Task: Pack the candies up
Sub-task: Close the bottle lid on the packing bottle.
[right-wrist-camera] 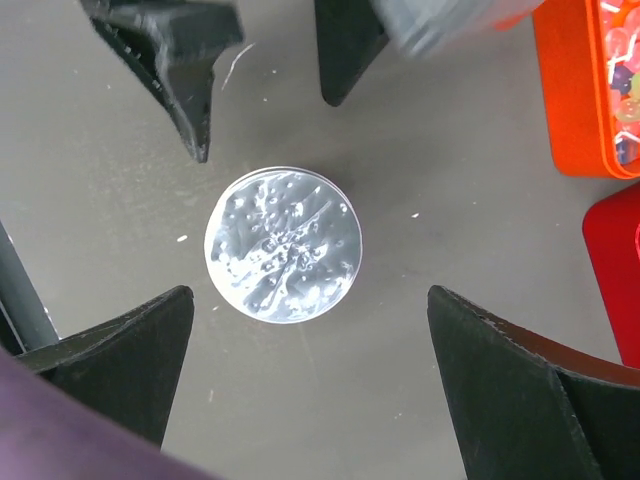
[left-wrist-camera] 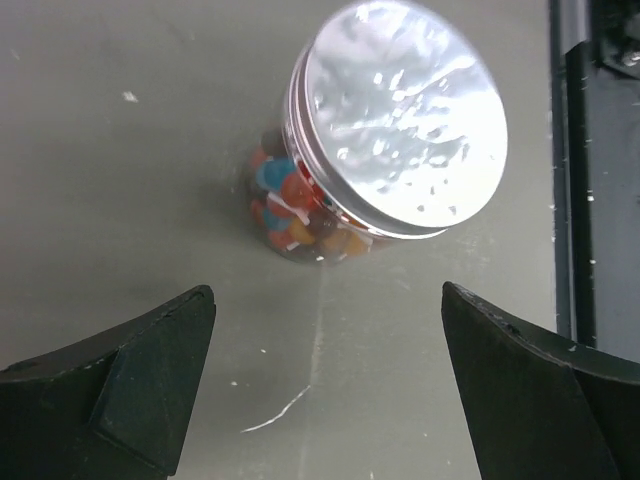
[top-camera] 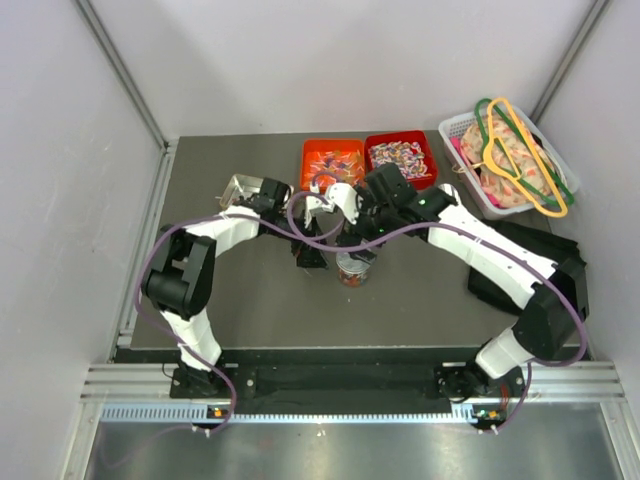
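1 jar (left-wrist-camera: 400,120), silver lid on, is standing mid grey tabletop (top-camera: 250,300), candies (left-wrist-camera: 295,205) showing through its wall. More are lying in 2 bins: orange bin (top-camera: 306,150), red bin (top-camera: 372,140). 1 white basket (top-camera: 455,125) is sitting far right. Left tool (left-wrist-camera: 325,300) and right tool (right-wrist-camera: 310,295) are hovering wide open, gripping nothing. White walls are enclosing the cell.

Silver-lidded jar (left-wrist-camera: 400,120) of candies (left-wrist-camera: 300,205) sits beyond spread end effector (left-wrist-camera: 328,300); seemingly untouched.
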`<state>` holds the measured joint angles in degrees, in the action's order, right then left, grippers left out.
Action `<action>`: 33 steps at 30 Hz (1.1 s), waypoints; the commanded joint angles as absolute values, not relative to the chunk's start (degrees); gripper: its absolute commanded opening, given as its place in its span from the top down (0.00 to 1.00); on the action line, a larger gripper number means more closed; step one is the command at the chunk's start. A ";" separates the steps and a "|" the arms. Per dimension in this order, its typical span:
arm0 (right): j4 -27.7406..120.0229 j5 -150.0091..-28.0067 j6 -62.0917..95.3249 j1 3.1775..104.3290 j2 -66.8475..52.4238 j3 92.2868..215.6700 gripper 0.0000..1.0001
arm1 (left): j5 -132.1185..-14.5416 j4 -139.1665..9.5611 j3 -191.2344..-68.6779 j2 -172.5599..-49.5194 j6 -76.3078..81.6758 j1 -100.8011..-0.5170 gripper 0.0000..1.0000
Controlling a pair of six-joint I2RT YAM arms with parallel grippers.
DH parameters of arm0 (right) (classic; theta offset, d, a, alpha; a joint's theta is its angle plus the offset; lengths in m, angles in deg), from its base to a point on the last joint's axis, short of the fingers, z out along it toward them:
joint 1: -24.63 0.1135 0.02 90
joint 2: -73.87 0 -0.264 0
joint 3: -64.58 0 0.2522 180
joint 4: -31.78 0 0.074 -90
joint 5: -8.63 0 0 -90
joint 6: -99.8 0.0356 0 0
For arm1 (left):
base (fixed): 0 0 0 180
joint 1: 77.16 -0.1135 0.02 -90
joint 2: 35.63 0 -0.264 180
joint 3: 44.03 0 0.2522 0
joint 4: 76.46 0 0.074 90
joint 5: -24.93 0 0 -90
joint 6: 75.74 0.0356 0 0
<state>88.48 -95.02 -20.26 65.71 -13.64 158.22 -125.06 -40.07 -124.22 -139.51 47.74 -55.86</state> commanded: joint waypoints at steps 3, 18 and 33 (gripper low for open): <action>87.73 -96.48 -21.49 65.32 -15.25 158.42 0.01 | -118.77 -56.89 -117.30 -135.13 42.66 -52.99 0.01; 75.27 -99.37 -12.99 59.18 -9.54 148.57 0.01 | -115.25 -66.03 -110.52 -132.84 41.25 -49.56 0.01; 72.53 -118.87 2.23 46.43 -15.60 150.50 0.12 | -114.99 -68.94 -108.94 -132.84 40.54 -46.40 0.01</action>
<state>74.60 -110.21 -3.30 48.88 -13.85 148.08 -113.67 -65.07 -110.21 -135.40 39.32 -47.86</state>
